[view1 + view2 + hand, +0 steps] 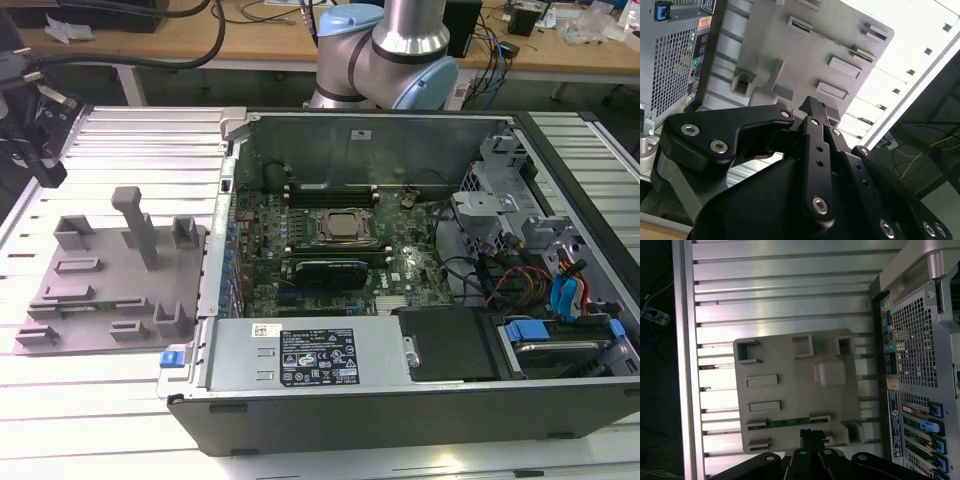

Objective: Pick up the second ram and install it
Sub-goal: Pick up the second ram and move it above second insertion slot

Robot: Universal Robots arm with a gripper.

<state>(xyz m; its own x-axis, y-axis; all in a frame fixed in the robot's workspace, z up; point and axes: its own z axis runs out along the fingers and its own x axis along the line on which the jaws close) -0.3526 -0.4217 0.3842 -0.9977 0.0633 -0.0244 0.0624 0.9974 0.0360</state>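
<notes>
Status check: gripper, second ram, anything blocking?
Gripper hovers near grey tray. Second ram in its tray slot, untouched. No obstruction seen.

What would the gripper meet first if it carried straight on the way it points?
The gripper would probably reach the grey tray, near the second ram lying in it; depth is unclear.

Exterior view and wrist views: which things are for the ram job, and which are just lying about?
For the job:
- ram, lying in the tray
- gripper, near the ram
- computer case

Just lying about:
- cables
- bench
</notes>
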